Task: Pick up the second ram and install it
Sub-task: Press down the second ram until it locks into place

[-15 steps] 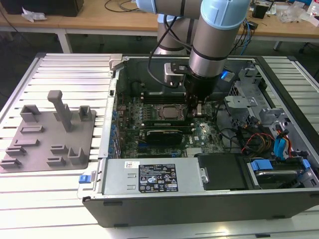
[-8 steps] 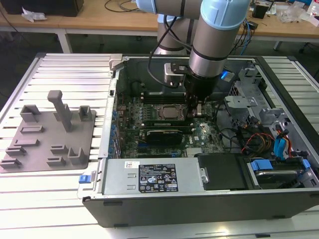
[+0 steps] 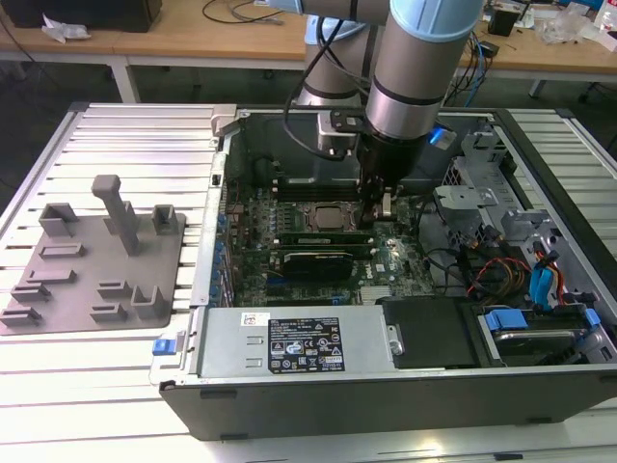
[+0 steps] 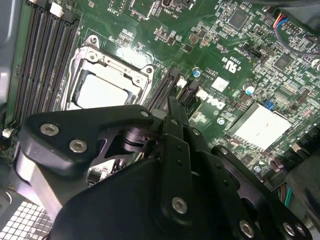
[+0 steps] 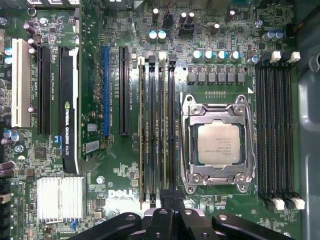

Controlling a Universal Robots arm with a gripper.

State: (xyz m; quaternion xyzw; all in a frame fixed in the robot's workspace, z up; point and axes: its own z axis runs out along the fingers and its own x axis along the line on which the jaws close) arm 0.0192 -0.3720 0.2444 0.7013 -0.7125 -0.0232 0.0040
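My gripper (image 3: 384, 209) reaches down into the open computer case, its fingers shut with nothing between them. In both wrist views its fingertips (image 5: 170, 198) (image 4: 173, 104) sit at one end of the bank of memory slots beside the processor socket (image 5: 216, 144). Two thin green sticks stand on edge in that bank. The one in line with the fingertips, the second ram (image 5: 163, 125), sits in its slot with a white latch at its far end. Whether the fingertips touch it I cannot tell.
A graphics card (image 5: 67, 100) and a finned heat sink (image 5: 60, 197) lie beyond the slots. A second slot bank (image 5: 275, 130) flanks the socket. Cables and drive bays (image 3: 501, 275) crowd the case at the exterior view's right. A grey fixture plate (image 3: 96, 260) lies outside the case.
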